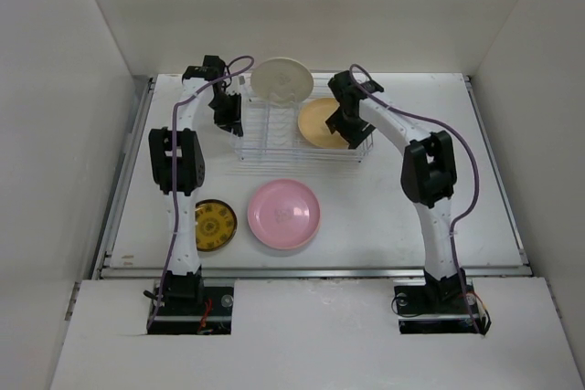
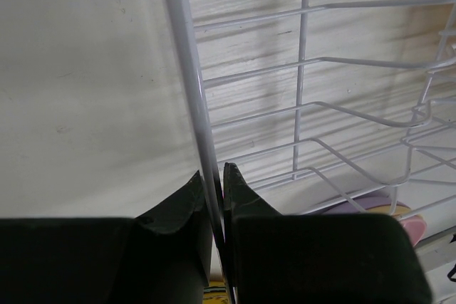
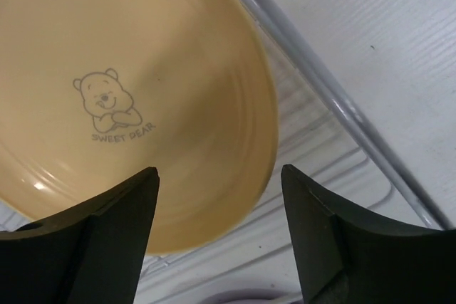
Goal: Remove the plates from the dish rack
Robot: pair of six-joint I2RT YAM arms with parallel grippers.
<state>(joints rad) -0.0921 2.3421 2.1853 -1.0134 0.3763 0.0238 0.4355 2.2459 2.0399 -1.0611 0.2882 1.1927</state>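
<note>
The silver wire dish rack (image 1: 274, 145) stands at the back middle of the table. A cream plate (image 1: 281, 81) stands upright in it. A tan-yellow plate (image 1: 320, 122) with a bear print leans in its right end. A pink plate (image 1: 284, 214) lies flat on the table in front. My left gripper (image 1: 227, 112) is at the rack's left end, shut on the rack's side rim wire (image 2: 194, 97). My right gripper (image 1: 344, 121) is open just over the tan-yellow plate (image 3: 142, 90), its rim between the jaws. A lavender sliver (image 2: 370, 206) shows low behind the rack wires.
A dark plate with a yellow pattern (image 1: 215, 225) lies on the table front left, beside the pink plate. White walls close in the table on the left, back and right. The rack's rim wire (image 3: 335, 97) runs just right of my right gripper.
</note>
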